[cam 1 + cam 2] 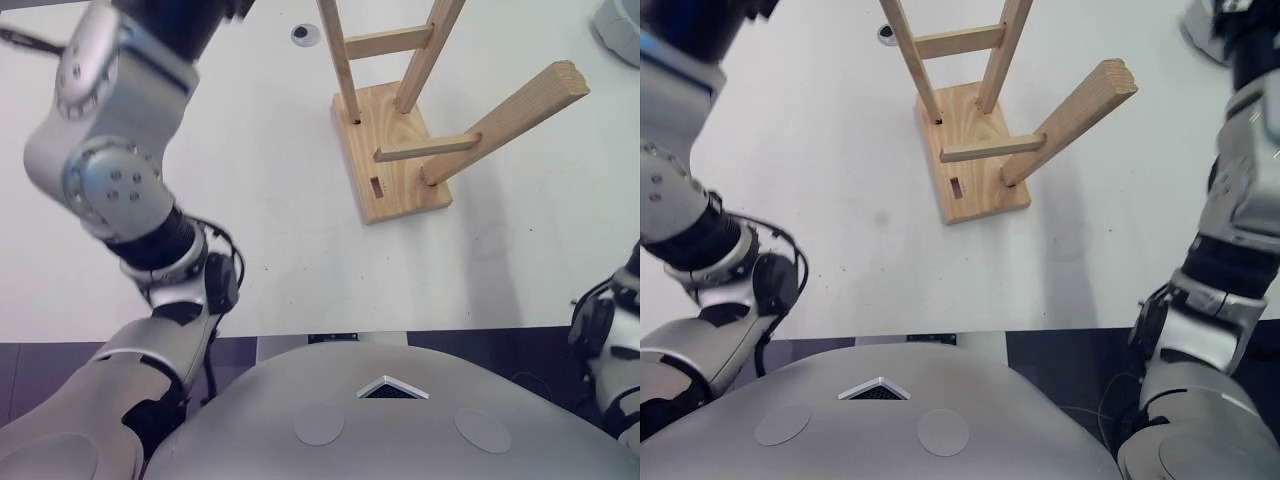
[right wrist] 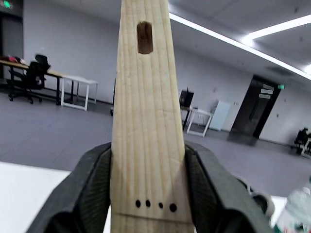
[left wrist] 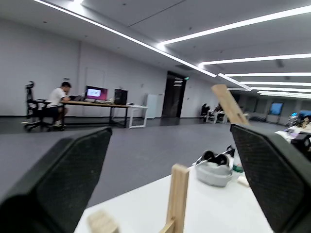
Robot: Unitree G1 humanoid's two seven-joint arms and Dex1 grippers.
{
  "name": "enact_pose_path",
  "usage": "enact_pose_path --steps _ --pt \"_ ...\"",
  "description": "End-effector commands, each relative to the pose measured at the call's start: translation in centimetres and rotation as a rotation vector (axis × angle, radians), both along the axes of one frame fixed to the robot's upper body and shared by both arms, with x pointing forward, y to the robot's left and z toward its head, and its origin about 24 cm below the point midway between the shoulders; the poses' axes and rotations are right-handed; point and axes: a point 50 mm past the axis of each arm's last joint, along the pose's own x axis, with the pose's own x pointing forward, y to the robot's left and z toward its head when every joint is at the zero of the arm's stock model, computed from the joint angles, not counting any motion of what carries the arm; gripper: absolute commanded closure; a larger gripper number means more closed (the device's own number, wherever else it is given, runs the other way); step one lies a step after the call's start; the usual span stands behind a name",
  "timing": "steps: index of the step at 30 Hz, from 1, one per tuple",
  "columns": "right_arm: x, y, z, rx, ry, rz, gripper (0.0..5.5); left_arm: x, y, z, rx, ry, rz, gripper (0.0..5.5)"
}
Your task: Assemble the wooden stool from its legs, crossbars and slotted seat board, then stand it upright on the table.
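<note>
The slotted seat board lies flat on the white table. Two legs joined by a crossbar stand upright in it. A third leg leans out to the right from the board, with a crossbar sticking out of its side. One slot in the board is bare. My right gripper is shut on a fourth wooden leg, held raised in the air. My left gripper is open with nothing in it, and the tops of the legs show beyond its fingers.
A grey headset sits on the table at the far right. A small dark round fitting lies left of the stool parts. The table's front edge runs close to me, with bare table left of the board.
</note>
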Motion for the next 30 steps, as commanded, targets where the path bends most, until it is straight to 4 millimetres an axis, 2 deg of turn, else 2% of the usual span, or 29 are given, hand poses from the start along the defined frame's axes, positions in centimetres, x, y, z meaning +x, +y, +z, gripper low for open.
enact_pose_path --steps 1,3,5,7,11,18,30 --pt "0.3 5.0 7.0 -0.103 -0.196 0.349 3.43 2.7 -1.2 4.2 -0.188 0.059 -0.151 0.98" --pt "-0.1 7.7 7.9 -0.182 -0.206 0.53 3.43 3.0 -1.2 6.4 -0.288 0.063 -0.233 0.98" --pt "-0.6 9.8 7.6 -0.206 -0.202 0.672 3.43 2.2 -1.3 8.0 -0.345 0.052 -0.329 0.98" --pt "-1.1 11.0 7.2 -0.192 -0.205 0.755 3.43 1.4 -1.3 8.8 -0.366 0.045 -0.393 0.98" --pt "-1.6 11.8 6.2 -0.192 -0.169 0.83 3.43 0.3 -0.9 9.4 -0.378 0.025 -0.427 0.98" --pt "-2.5 12.6 5.4 -0.222 -0.127 0.913 3.43 0.1 -0.9 9.7 -0.394 0.021 -0.41 0.98" --pt "-2.2 12.7 4.9 -0.273 -0.117 0.887 3.43 -0.1 -1.2 8.9 -0.442 0.069 -0.385 3.16"
